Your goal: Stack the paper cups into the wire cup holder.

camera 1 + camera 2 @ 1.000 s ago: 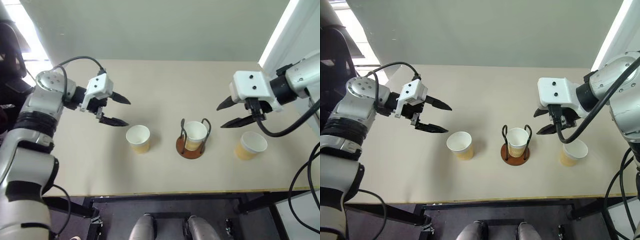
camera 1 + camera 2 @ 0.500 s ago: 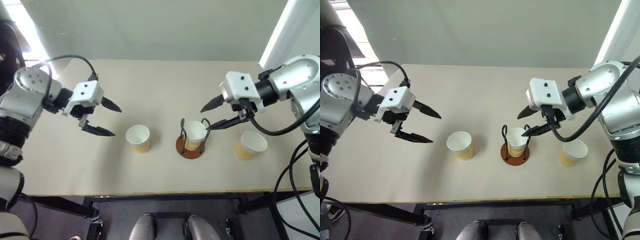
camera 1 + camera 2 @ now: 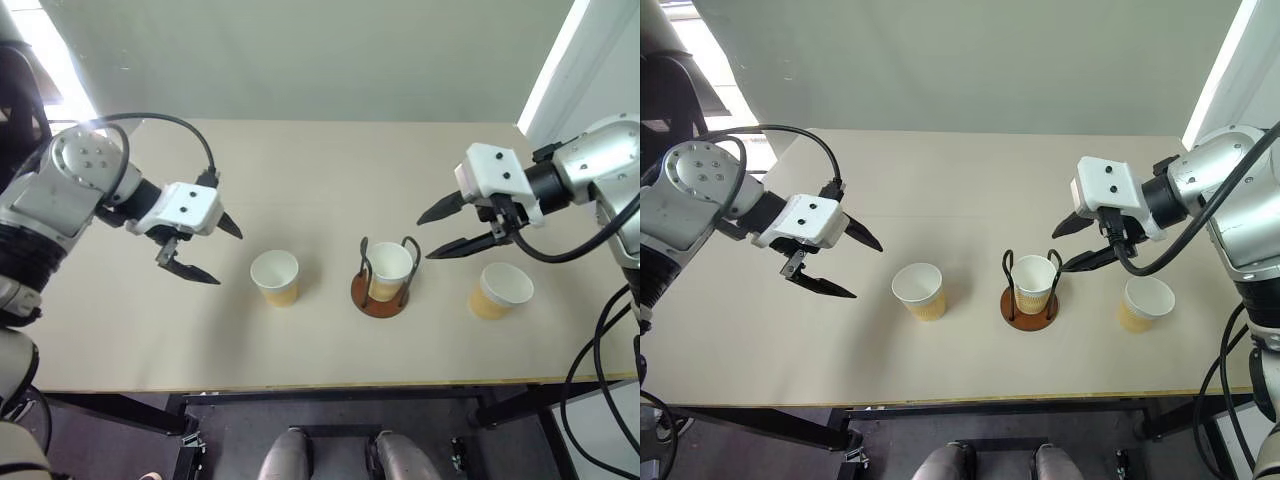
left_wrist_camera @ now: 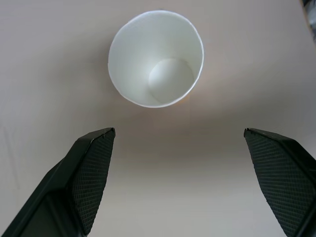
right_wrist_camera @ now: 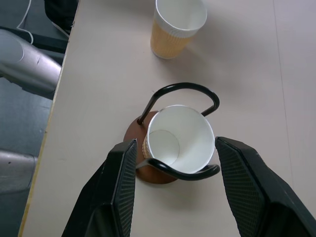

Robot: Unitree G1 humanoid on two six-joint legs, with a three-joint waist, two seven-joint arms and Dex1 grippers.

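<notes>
The left gripper (image 3: 207,250) hangs above the counter (image 3: 320,160) with its two black fingers spread wide apart, and nothing is between them. Just beside it, toward the middle of the counter, one paper cup (image 3: 275,277) stands upright with its white inside open to above; the gripper does not touch it. In the left wrist view this same cup (image 4: 156,58) sits ahead of the open fingers (image 4: 91,173).

The right gripper (image 3: 448,230) is also in the air, its fingers apart and empty, pointing down and toward the middle. Near its fingertips stands the wire cup holder (image 3: 381,285), a round reddish-brown base with two dark wire loops. A second cup (image 5: 177,138) sits upright inside the loops. The gripper is close to the holder but apart from it.

The third cup (image 3: 500,290) stands alone on the counter, under the right arm, on the far side of the holder from the first cup.
</notes>
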